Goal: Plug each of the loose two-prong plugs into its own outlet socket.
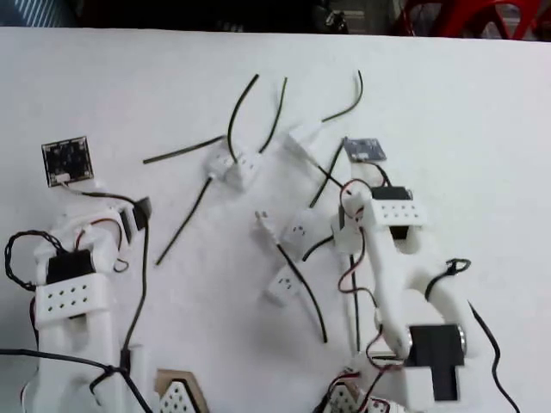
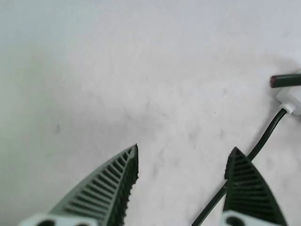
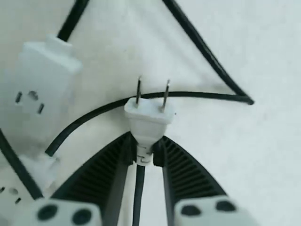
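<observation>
Right jaws: clenched on the plug (image 3: 148,115) at its neck, where the cord leaves the body. Both prongs are exposed and point away.
Plug: held low over the surface (image 3: 263,155). A cable (image 3: 202,96) lies across beneath the prongs.
Socket (image 3: 40,80): near the plug, off the prong line, with its slotted face in view.
Step in hand (judged): align the plug with the socket.
Procedure: the grip sits far back, so the plug may pivot. Clamp firmly, lift clear of the cable, and square the prongs to the slots before pressing.
Caution: the socket looks loose and may slide under push.
Left jaws: released, spread over bare surface with a cord (image 2: 263,136) beside one finger. They look free to brace the socket.
</observation>
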### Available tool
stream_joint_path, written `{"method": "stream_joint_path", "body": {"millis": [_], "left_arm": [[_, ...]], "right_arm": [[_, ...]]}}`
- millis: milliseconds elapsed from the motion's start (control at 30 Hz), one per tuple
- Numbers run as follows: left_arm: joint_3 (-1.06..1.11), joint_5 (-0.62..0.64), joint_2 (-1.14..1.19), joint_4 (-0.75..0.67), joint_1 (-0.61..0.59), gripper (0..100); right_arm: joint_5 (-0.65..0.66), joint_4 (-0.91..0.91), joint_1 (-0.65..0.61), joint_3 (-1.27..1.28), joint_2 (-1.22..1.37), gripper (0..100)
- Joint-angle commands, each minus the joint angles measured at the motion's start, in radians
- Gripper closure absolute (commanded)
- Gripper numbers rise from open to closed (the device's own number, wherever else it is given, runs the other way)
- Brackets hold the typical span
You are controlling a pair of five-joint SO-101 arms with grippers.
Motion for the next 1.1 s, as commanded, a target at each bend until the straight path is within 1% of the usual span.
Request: {"method": "stream_joint_path", "body": {"millis": [0,133,300,600,800,900,1067], "left_arm": [[-0.003,-0.009,-0.024,-0.021,-0.007,71],[-0.003,-0.009,-0.024,-0.021,-0.007,71],[-0.003,-0.009,-0.024,-0.021,-0.007,71],[-0.003,-0.009,-0.024,-0.021,-0.007,71],[-0.003,-0.011,-0.024,-0.021,-0.007,71],[-0.003,-0.011,-0.024,-0.021,-0.007,71],[-0.003,-0.011,-0.024,-0.021,-0.007,71]], "right_arm": [[0.195,0.044,-0.007,-0.025,-0.16,98.1],[0.457,0.05,-0.004,-0.012,-0.262,98.1],[0.796,0.047,-0.007,0.054,-0.326,98.1],[1.318,0.045,-0.007,0.199,-0.392,98.1],[1.699,0.045,-0.008,0.282,-0.427,98.1],[1.806,0.045,-0.005,0.308,-0.429,98.1],[1.826,0.038,-0.007,0.324,-0.429,98.1]]}}
